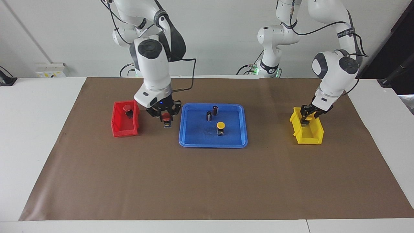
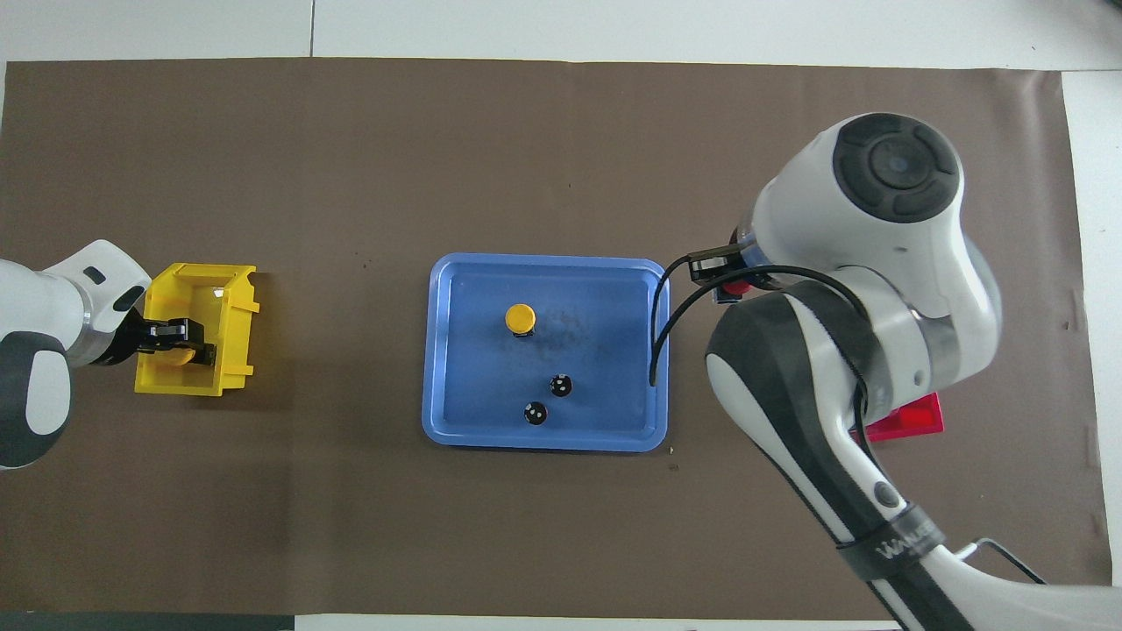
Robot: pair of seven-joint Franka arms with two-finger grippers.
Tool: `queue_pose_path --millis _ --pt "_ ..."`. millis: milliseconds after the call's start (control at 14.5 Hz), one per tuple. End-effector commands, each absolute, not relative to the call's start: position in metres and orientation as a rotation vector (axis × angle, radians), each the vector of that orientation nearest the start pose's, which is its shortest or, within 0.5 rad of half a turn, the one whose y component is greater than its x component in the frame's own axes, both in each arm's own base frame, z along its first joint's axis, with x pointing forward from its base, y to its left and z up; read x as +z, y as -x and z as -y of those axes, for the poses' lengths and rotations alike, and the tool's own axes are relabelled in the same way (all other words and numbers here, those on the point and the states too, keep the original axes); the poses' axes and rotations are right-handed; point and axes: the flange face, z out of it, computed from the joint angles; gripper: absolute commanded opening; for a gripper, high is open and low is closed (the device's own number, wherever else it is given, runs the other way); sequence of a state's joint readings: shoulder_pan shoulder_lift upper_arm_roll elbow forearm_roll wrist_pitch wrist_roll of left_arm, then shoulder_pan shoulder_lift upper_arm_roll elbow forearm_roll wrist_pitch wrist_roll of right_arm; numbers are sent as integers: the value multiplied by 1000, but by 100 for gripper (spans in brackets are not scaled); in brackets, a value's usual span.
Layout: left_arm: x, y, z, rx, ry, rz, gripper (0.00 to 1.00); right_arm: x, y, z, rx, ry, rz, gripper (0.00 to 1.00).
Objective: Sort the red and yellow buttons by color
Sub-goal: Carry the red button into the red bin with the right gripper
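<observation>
We see a blue tray [image 1: 241, 111] on a brown mat [image 1: 207, 181]. On the tray stand a yellow-capped button [image 1: 220, 125] and two dark cylinders [image 1: 212, 113]. Toward the right arm's end from the tray sits a red bin [image 1: 120, 124], toward the left arm's a yellow bin [image 1: 315, 136].

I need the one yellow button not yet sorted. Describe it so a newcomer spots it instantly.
Find the blue plastic tray at the middle of the brown mat. The yellow-capped push button on a black block base stands upright in it, no claw near. Its two tray neighbours, the dark capless cylinders, stand nearer the robots and lack any coloured cap.
</observation>
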State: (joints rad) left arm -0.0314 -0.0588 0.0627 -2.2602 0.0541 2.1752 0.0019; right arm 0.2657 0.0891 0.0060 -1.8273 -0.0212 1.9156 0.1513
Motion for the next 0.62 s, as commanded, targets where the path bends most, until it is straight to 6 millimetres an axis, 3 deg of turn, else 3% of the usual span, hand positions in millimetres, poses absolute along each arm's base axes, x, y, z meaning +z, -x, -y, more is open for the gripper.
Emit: queue_pose_path --millis 0,69,138,207,277,415,553 --pt "422 -512 -14 77 3112 9 67 475 -538 -80 37 3145 313 22" --pt "430 -512 -3 66 3110 24 74 467 -532 -46 58 3135 325 22" --pt "433 -512 23 56 3104 30 83 463 -530 -22 68 3124 328 22" --pt "437 -512 53 34 3096 94 95 460 -528 -8 77 3109 317 22" --pt "439 -511 77 15 3090 153 100 459 -526 6 77 3101 286 22" --pt "450 -511 131 -31 3094 174 100 451 -520 9 60 3101 278 22" --pt "454 -508 198 -85 3148 294 100 431 -507 9 8 3107 277 22"
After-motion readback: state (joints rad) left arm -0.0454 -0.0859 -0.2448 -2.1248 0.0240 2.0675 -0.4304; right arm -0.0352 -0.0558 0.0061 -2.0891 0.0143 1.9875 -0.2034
